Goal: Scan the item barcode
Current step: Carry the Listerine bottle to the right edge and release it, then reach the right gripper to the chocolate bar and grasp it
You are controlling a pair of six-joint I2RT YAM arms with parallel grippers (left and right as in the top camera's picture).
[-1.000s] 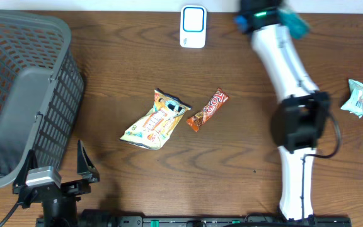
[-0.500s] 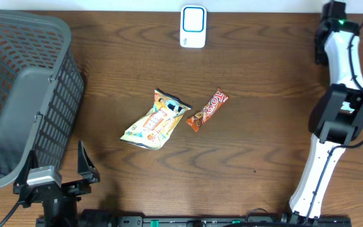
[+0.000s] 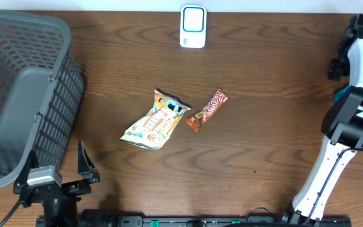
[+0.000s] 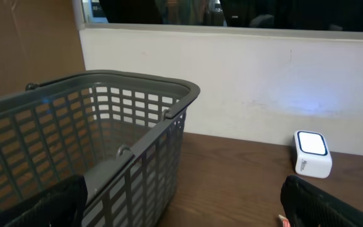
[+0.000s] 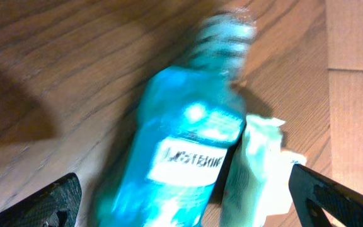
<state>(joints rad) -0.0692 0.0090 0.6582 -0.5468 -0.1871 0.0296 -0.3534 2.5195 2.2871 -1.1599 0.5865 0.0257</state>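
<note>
Surface: dark wood-grain table [image 3: 263, 126]; white wall [image 4: 263, 82] behind.
Left: grey plastic mesh basket [image 3: 17, 94]; left gripper [image 3: 55, 154] fingers apart, empty.
Centre: yellow crinkled snack bag [image 3: 153, 123], orange candy bar wrapper [image 3: 208, 110], white scanner box [image 3: 193, 26].
Item: blue plastic bottle [image 5: 188, 145], far right, lying flat, blurred; label "LISTERINE".
Right gripper [image 5: 184, 189]: fingers spread wide, clear of bottle.

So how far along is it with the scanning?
Done: possibly the blue bottle, lying on the table beside a pale packet; the pictures don't show whether it was scanned. In hand: nothing; the right tool above it and the left tool are both open. Left: the yellow snack bag and red bar lie mid-table, short of the white scanner.
</note>
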